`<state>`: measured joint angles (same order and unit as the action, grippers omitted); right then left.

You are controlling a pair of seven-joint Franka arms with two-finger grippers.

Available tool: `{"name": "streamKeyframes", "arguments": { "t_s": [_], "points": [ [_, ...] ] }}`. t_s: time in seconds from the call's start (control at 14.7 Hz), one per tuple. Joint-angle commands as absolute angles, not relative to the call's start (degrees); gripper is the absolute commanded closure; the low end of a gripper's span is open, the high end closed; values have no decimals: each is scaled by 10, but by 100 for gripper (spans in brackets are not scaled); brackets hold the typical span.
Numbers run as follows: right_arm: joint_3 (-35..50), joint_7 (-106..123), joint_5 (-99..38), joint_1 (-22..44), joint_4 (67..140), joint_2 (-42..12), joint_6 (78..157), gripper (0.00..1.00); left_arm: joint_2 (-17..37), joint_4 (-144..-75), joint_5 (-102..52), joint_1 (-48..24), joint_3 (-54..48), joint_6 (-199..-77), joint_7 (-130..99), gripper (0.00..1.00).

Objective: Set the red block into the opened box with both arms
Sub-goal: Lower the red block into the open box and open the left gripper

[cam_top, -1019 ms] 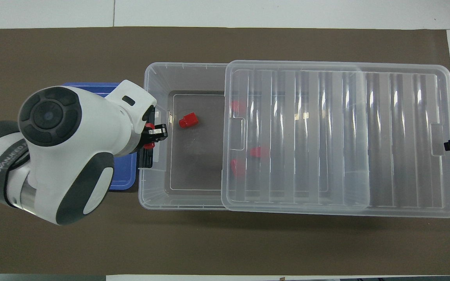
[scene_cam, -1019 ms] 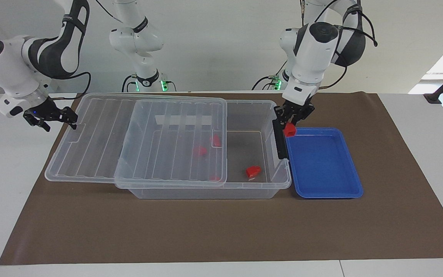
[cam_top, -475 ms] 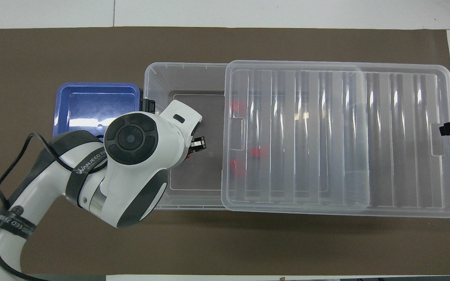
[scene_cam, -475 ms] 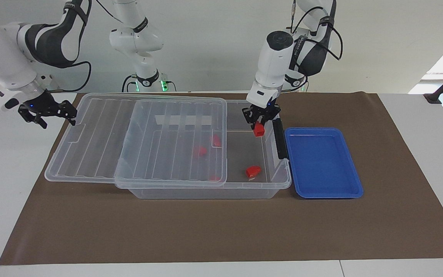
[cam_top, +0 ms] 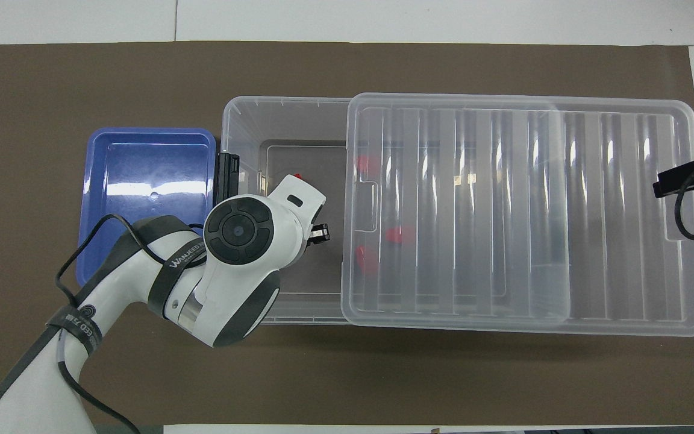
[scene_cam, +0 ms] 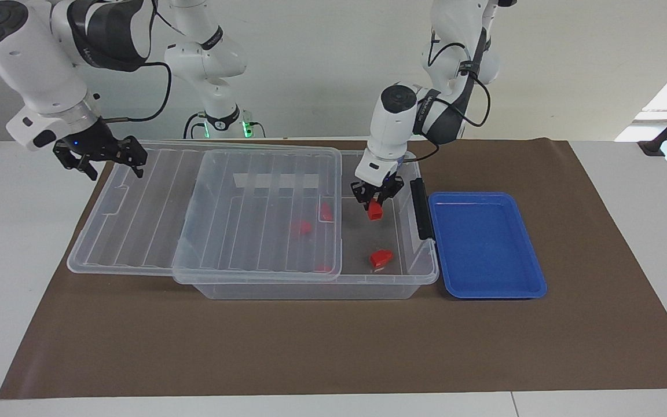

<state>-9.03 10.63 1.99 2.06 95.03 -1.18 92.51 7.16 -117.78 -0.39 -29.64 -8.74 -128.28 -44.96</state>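
Step in hand: carry-in. My left claw (scene_cam: 375, 204) is clamped on the red block (scene_cam: 374, 211) and hangs over the uncovered part of the box (scene_cam: 420, 272), inside its rim, block clear of the floor.
Lid: the lid (scene_cam: 136, 231) lies slid toward the right arm's end of the tabletop (scene_cam: 310, 347), covering most of the box.
Right claw: my right claw (scene_cam: 102, 155) stands wide and empty over the lid's outer edge.
Other contents: a loose red piece (scene_cam: 381, 258) lies at 6 o'clock of my block on the facing view's dial.
Blue tray: the blue tray (scene_cam: 487, 246) sits beside the box.
Next move: lower, then release clear of the lid edge.
Change: a second ago I held the block over the box wall by the tray; my right claw has moved in toward the lid.
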Motion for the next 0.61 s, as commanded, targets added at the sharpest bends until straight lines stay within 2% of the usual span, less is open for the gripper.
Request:
{"name": "streamKeyframes", "arguments": {
  "t_s": [0.0,0.48,0.54],
  "points": [
    [-90,99,23,19,933,-18,906,0,70,-1206,-2,-310,-81,-1319,-459,100],
    [-87,78,16,19,927,-18,900,0,104,-1216,-2,-314,-81,-1361,-462,100],
    [-87,78,16,20,927,-18,900,0,103,-1218,-2,-314,-81,-1362,-467,61]
  ]
}}
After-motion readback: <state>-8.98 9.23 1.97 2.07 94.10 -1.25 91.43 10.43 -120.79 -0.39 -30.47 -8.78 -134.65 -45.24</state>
